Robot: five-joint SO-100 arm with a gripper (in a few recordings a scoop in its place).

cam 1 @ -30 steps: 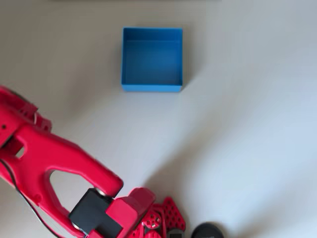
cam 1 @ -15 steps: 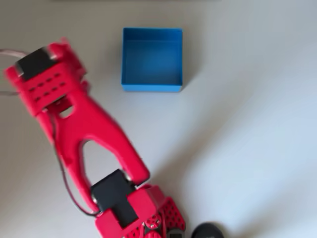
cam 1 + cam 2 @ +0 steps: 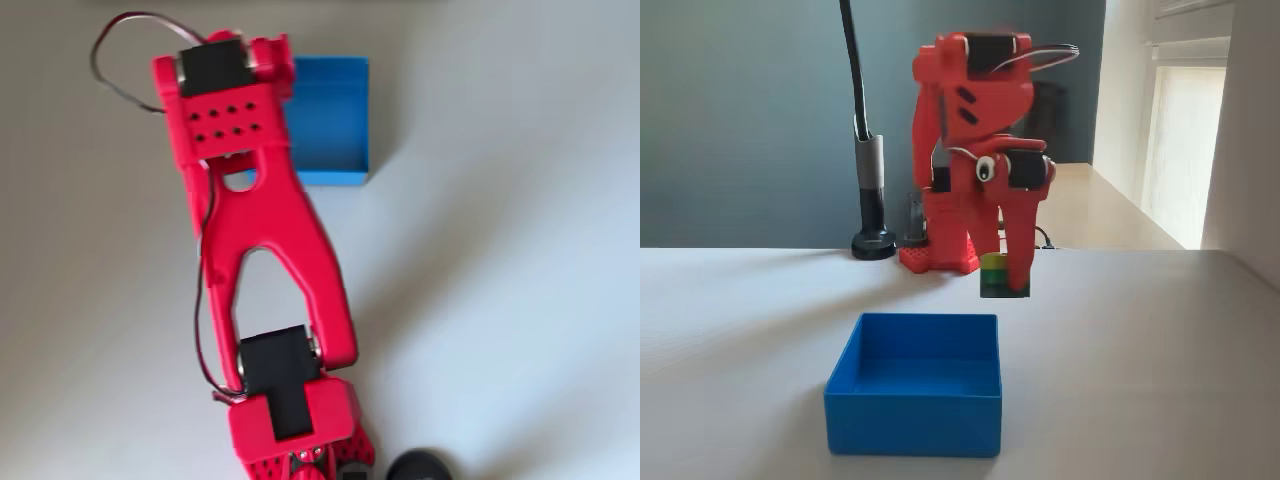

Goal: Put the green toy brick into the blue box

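The red arm (image 3: 265, 230) has been swung from the table's left to over the blue box (image 3: 914, 385). The green toy brick (image 3: 993, 275) is clamped in the gripper (image 3: 1004, 268), held above the box's right rim with open air beneath.

We see a pale desk (image 3: 1160, 380) with soft shadows falling across it. At its far edge in the fixed view stands a black gooseneck stand (image 3: 869, 190) on a round black foot, its thin stem rising out of frame; the overhead view shows that round foot (image 3: 420, 466) at the bottom edge. Behind it is a dark grey-blue wall (image 3: 740, 110), and to the right a bright window (image 3: 1185, 140).
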